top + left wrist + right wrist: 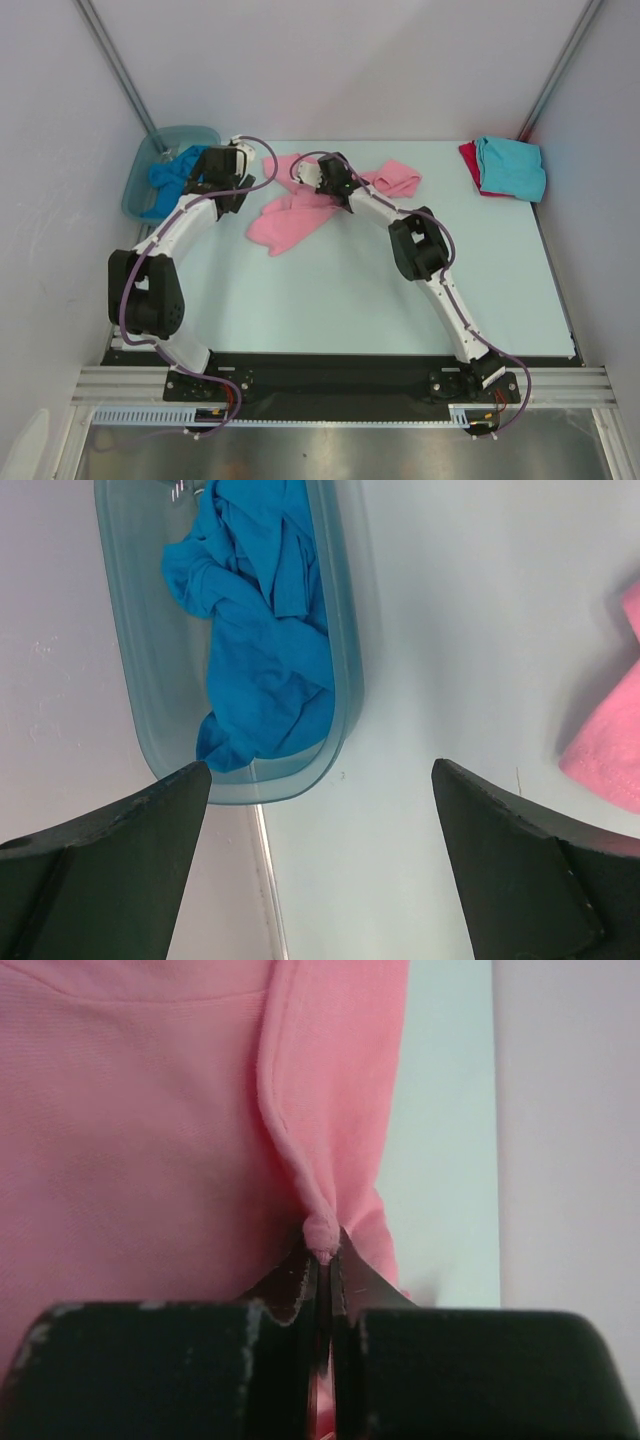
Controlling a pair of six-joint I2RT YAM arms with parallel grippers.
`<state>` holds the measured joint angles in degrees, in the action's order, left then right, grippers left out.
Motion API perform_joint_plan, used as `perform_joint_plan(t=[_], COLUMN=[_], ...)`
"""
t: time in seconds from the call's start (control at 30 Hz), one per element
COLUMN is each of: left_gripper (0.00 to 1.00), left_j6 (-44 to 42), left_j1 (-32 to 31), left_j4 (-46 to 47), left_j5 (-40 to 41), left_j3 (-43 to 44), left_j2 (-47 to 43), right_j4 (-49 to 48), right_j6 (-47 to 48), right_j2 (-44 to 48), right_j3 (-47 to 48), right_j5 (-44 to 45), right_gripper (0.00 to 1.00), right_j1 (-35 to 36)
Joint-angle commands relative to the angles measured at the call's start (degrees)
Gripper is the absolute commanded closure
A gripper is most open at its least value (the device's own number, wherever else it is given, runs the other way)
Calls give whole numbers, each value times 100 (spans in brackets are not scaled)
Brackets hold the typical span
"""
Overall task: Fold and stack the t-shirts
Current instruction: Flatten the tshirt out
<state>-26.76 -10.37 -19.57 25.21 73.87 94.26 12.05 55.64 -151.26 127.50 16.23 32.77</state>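
Note:
A large light pink t-shirt (290, 215) lies crumpled at the middle back of the table. My right gripper (318, 178) is down on its upper edge. In the right wrist view the right gripper (325, 1255) is shut on a pinched fold of the pink t-shirt (140, 1110). My left gripper (232, 196) hovers between the tub and the pink cloth. In its wrist view the left gripper (320, 765) is open with nothing between its fingers. A bright blue t-shirt (260, 630) lies bunched in the tub. A turquoise t-shirt (512, 165) sits folded on a red one (468, 160) at the back right.
The translucent grey-blue plastic tub (140, 190) stands at the back left corner, its rim (345, 680) just ahead of my left fingers. An edge of the pink t-shirt (610, 750) shows at the right of the left wrist view. Walls close in the table on three sides.

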Motion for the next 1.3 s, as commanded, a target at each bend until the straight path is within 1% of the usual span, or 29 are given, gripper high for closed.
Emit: perform_joint_plan(t=[0.0,0.13,0.2,0.37,0.5,0.57,0.6,0.63,0.67,0.7,0.73,0.77,0.8,0.83,0.9,0.93,1.0,1.03,1.1,1.13,1.17,1.27], left_gripper=[1,1,1,1,1,1,1,1,1,1,1,1,1,1,1,1,1,1,1,2,1,2], left_j6=[154,163,171,172,23,-135,-188,-319,-399,-461,-574,-636,-698,-760,-848,-883,-953,-1014,-1120,-1216,-1278,-1542], left_j1=[-26,-61,-96,-193,-272,-281,-290,-290,-290,-299,-299,-299,-299,-308,-308,-299,-299,-299,-308,-299,-308,-299], left_j4=[33,-2,-3,-29,-29,-64,-134,-161,-204,-266,-284,-319,-380,-381,-511,-539,-670,-714,-906,-995,-1057,-1373], left_j5=[-86,-183,-236,-368,-648,-911,-1026,-1253,-1377,-1448,-1553,-1624,-1686,-1712,-1826,-1870,-2090,-2178,-2467,-2477,-2677,-3065], left_j3=[242,198,198,233,260,269,304,304,330,365,374,400,470,497,680,751,935,998,1164,1226,1270,1429], left_j2=[-13,-30,-22,5,5,5,14,14,22,49,58,75,101,136,216,268,330,374,453,497,575,707], right_j4=[-299,-1106,-1344,-1565,-1715,-1444,-1243,-623,-286,170,740,998,1366,2101,2947,3657,4232,4731,5164,5610,5832,6589], right_j6=[114,719,984,1300,1371,1249,1056,941,845,765,677,650,615,545,510,510,527,545,527,527,536,554], right_j2=[729,1098,1318,1905,2450,2767,3091,3250,3391,3558,3812,3954,4051,4200,4254,4263,4272,4272,4263,4245,4237,4166], right_j3=[-41,-94,-103,-392,-1155,-1411,-1508,-1727,-1798,-1843,-2034,-2106,-2141,-2151,-2081,-2063,-2054,-2045,-1967,-1931,-1905,-1896], right_j5=[678,1294,1540,1848,1989,1955,1806,1700,1604,1246,1138,1041,736,585,128,30,-189,-242,-461,-541,-611,-647], right_gripper=[100,100,100,100,100,100,100,100,100,100,100,100,100,100,100,100,100,100,100,100,100,100], right_j1=[-69,-209,-324,-728,-965,-1018,-1019,-1019,-1019,-1027,-1019,-1036,-1062,-1089,-1141,-1150,-1177,-1194,-1212,-1221,-1238,-1282])
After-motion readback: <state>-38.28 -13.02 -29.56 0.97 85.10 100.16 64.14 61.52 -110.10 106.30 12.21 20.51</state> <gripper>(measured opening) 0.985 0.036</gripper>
